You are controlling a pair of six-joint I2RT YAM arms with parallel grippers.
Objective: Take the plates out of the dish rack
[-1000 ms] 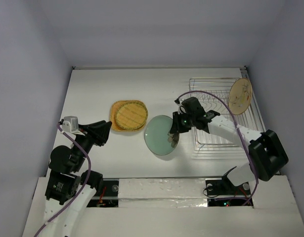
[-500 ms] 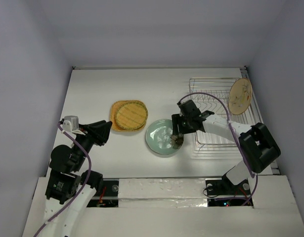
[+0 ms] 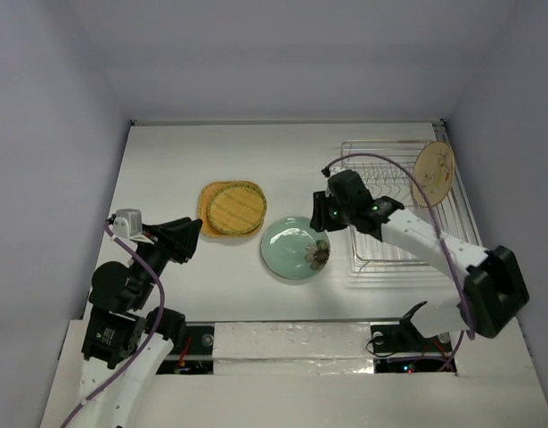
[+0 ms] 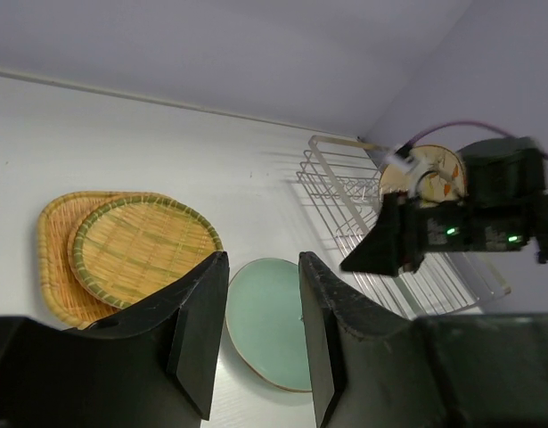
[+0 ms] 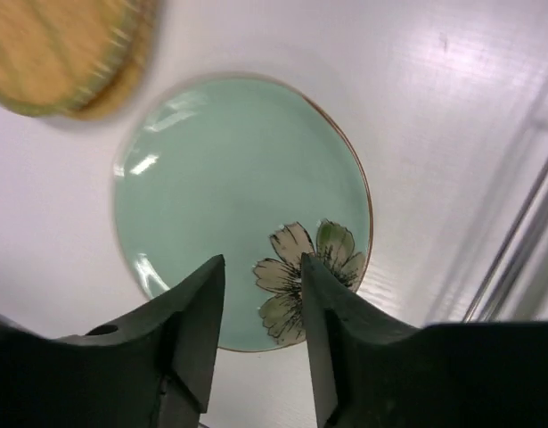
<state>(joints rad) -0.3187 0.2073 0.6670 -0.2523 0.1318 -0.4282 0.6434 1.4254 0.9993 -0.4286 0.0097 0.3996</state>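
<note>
Green plate (image 5: 229,178) is laid flat on the table (image 3: 184,160), right under the right gripper (image 5: 260,276), jaws parted, nothing gripped. Rack (image 3: 380,259) is found just right of it, tan plate (image 3: 433,171) propped inside; woven plates (image 3: 232,209) are stacked off left. Left gripper (image 4: 263,285) is parted too, empty.

1. A white table (image 3: 167,160) takes up the whole bottom of the enclosure, and its top is smooth and plain.
2. A pale grey-lavender back wall (image 3: 282,53) rises straight from the table's far edge.
3. A left wall (image 3: 42,134) and a right wall (image 3: 514,107) of the same plain colour close in the sides, meeting the back wall at the corners.
4. Along the near edge runs a wrinkled, glossy white strip (image 3: 291,343), possibly tape or foil.
5. The light is soft and even, seemingly from above. Shadows on the table are faint, and the right wrist view shows a mild sheen on the tabletop.
</note>
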